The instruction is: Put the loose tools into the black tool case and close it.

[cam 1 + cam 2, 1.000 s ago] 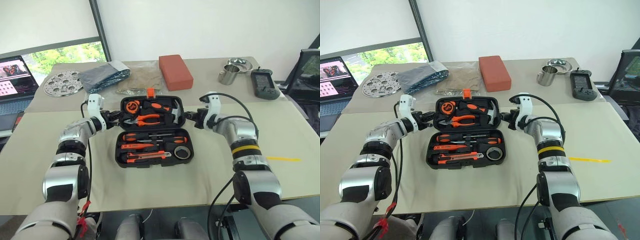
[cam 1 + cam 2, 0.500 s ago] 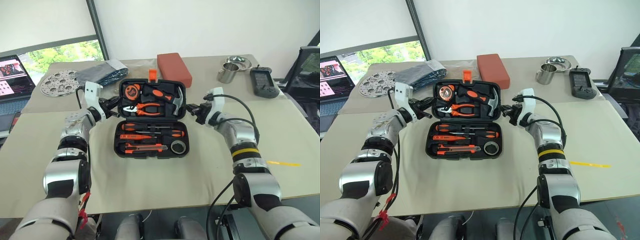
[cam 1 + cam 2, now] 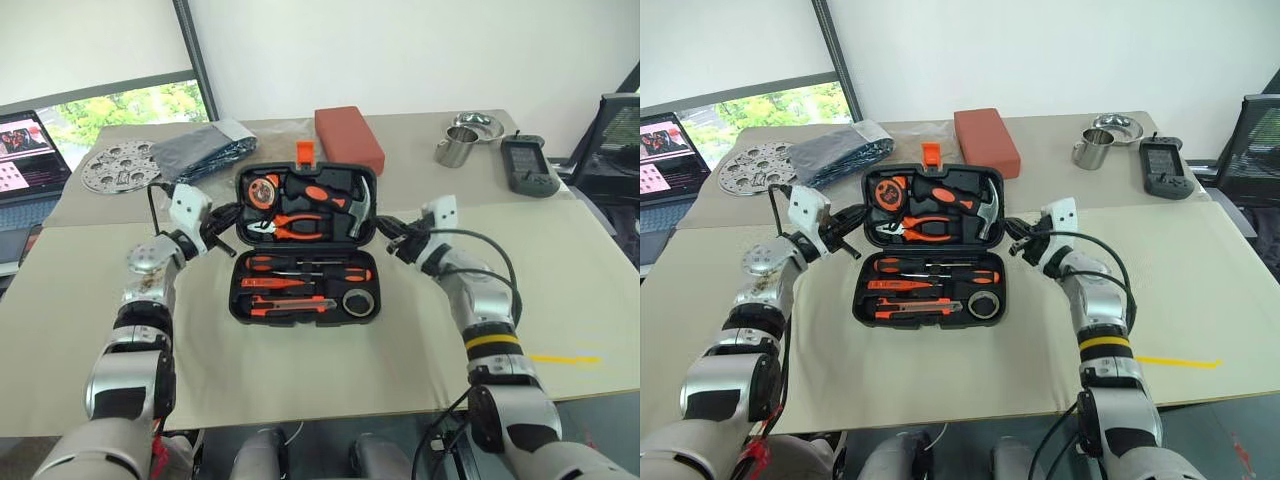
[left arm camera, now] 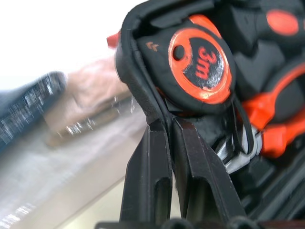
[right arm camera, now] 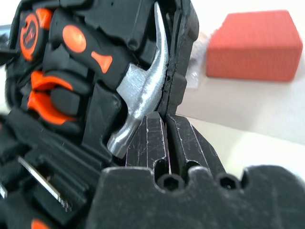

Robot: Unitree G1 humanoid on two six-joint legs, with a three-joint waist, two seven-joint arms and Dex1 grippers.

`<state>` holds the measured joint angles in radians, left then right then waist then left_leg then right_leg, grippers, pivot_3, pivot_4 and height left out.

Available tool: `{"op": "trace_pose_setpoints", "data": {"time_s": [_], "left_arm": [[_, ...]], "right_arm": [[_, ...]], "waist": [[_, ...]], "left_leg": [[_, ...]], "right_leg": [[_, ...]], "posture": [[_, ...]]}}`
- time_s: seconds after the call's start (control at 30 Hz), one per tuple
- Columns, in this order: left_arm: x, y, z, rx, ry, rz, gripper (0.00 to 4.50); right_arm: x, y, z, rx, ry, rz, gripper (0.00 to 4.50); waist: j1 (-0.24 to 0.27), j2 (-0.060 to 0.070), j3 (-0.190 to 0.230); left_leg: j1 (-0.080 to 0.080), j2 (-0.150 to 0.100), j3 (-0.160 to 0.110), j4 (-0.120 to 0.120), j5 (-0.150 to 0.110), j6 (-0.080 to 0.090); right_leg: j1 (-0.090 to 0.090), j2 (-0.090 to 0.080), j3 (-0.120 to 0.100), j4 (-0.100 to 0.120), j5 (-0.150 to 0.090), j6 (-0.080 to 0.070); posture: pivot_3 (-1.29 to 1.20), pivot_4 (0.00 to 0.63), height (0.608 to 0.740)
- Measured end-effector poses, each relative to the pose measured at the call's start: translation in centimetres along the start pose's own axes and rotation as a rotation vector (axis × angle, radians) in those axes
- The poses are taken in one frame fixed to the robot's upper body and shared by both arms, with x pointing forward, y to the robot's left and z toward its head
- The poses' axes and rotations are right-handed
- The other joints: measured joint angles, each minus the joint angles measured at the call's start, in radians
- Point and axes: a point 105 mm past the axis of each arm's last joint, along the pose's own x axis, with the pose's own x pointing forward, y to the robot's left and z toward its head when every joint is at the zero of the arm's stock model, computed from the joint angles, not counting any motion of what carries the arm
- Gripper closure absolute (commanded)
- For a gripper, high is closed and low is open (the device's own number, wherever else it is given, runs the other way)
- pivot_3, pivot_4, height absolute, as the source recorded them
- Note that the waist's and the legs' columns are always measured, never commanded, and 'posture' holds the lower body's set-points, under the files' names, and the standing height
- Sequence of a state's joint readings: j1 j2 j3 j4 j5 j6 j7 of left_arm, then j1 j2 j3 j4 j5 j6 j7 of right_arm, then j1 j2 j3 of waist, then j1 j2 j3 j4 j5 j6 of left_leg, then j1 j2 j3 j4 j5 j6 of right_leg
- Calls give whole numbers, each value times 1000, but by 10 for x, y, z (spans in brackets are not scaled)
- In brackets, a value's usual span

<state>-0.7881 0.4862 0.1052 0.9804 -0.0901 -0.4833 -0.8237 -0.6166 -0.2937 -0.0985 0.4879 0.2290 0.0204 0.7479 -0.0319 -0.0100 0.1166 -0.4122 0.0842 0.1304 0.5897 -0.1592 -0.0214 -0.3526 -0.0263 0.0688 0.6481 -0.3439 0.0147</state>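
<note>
The black tool case (image 3: pixel 240 300) lies open on the table's middle, its lid (image 3: pixel 366 190) tilted up from the hinge. In the base sit two orange-and-black screwdrivers (image 3: pixel 275 264), a slim orange tester (image 3: pixel 270 285), the utility knife (image 3: pixel 290 304) and the black tape roll (image 3: pixel 357 301). My left gripper (image 3: pixel 228 222) is shut on the lid's left rim (image 4: pixel 136 62). My right gripper (image 3: pixel 385 232) is shut on the lid's right rim (image 5: pixel 183 52), beside the hammer head (image 5: pixel 138 105). An orange latch (image 3: pixel 305 152) sticks up from the lid's far edge.
The lid holds a tape measure (image 4: pixel 202 67), pliers (image 3: pixel 295 225) and a hammer (image 3: pixel 330 195). Behind the case lie a red-orange block (image 3: pixel 350 138), a dark bag (image 3: pixel 200 148) and a perforated metal disc (image 3: pixel 115 165). A steel cup (image 3: pixel 452 150) and a black device (image 3: pixel 525 165) stand far right; a laptop (image 3: pixel 30 150) far left.
The lid has swung up from nearly flat to tilted. Both grippers drew back toward me and rose a little, rolling with the lid's edges.
</note>
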Motion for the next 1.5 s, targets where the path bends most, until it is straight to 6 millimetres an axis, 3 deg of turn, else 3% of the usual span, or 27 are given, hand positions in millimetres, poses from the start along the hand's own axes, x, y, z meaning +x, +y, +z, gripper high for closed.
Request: {"op": "trace_pose_setpoints", "data": {"time_s": [0.2, 0.37, 0.53, 0.57, 0.7, 0.8, 0.97, 1.0, 1.13, 1.27, 1.33, 1.4, 1.43, 1.5], "left_arm": [[-9, -4, 3, 245, -15, -26, 4456], [-30, -11, 2, 543, -19, -103, 4456], [-54, -26, -16, 847, 41, -284, 4456], [-61, -29, -17, 965, 39, -357, 4486], [-75, -38, -30, 1209, 28, -547, 3147], [-89, -44, -45, 1282, 24, -631, 2089], [-93, -37, -41, 1353, -38, -611, 360], [-95, -35, -42, 1339, -30, -588, 97], [-105, -15, -53, 1145, 151, -424, 97], [-99, 0, -64, 737, 315, -196, 97], [-92, 8, -71, 445, 382, -130, 97], [-94, 11, -76, 253, 405, -106, 0], [-99, 10, -81, 42, 414, -112, 0], [-101, 2, -82, -139, 406, -171, 0]], "right_arm": [[-17, 8, -2, -143, -40, 61, 4500], [-37, 22, -3, -483, -54, 194, 4500], [-56, 34, -23, -730, -31, 326, 4500], [-62, 36, -25, -813, -32, 366, 4201], [-79, 45, -30, -1023, -47, 499, 3079], [-91, 41, -28, -1113, -75, 510, 2059], [-106, 30, -34, -1130, -33, 475, 1971], [-108, 30, -37, -1100, -27, 457, 1971], [-108, 26, -39, -796, 31, 293, 1971], [-113, 37, -35, -316, 130, 279, 1971], [-121, 49, -27, -86, 196, 326, 1971], [-126, 58, -24, 10, 230, 365, 2478], [-132, 69, -22, 96, 269, 402, 2640], [-135, 80, -22, 168, 309, 436, 3330]], "waist": [[2, 0, 0], [9, 0, 0], [13, 0, 0], [14, 0, 0], [17, 0, 1], [17, -3, 2], [18, -6, 3], [17, -7, 3], [2, -8, 4], [4, -6, 4], [11, -4, 2], [14, -4, 2], [14, -4, 1], [12, -3, -2]], "left_leg": [[4, 1, 2, 0, -2, 4], [8, 1, 5, 1, -5, 9], [9, 1, 9, 1, -7, 12], [9, 1, 9, 1, -8, 13], [29, -2, 14, -1, -13, 21], [31, -4, 18, 0, -15, 24], [37, -3, 24, -1, -15, 23], [43, -1, 30, -1, -14, 22], [49, 1, 29, -7, -15, 19], [43, 1, 20, -6, -15, 17], [40, 1, 17, -2, -15, 17], [37, 1, 15, -1, -15, 17], [33, 0, 13, 0, -15, 17], [26, 0, 11, 2, -15, 17]], "right_leg": [[1, 0, 1, 1, 0, 0], [3, -1, 3, 1, 0, 0], [2, -3, 4, 0, 0, 0], [3, -3, 5, 0, 0, 0], [20, -15, 7, -2, -2, -2], [22, -20, 6, -3, -2, -1], [27, -21, 5, -4, -2, -2], [32, -20, 5, -4, -4, -3], [34, -20, 6, -1, -6, -6], [30, -20, -1, 2, -6, -7], [29, -18, -4, 3, -6, -7], [27, -17, -6, 4, -6, -8], [25, -16, -6, 5, -7, -8], [18, -15, -6, 7, -7, -8]], "posture": [[0, 150, 740], [0, 150, 740], [0, 150, 740], [0, 150, 740], [0, 150, 740], [0, 150, 740], [0, 150, 740], [0, 150, 740], [0, 150, 740], [0, 150, 740], [0, 150, 740], [0, 150, 740], [0, 150, 740], [0, 150, 740]]}}
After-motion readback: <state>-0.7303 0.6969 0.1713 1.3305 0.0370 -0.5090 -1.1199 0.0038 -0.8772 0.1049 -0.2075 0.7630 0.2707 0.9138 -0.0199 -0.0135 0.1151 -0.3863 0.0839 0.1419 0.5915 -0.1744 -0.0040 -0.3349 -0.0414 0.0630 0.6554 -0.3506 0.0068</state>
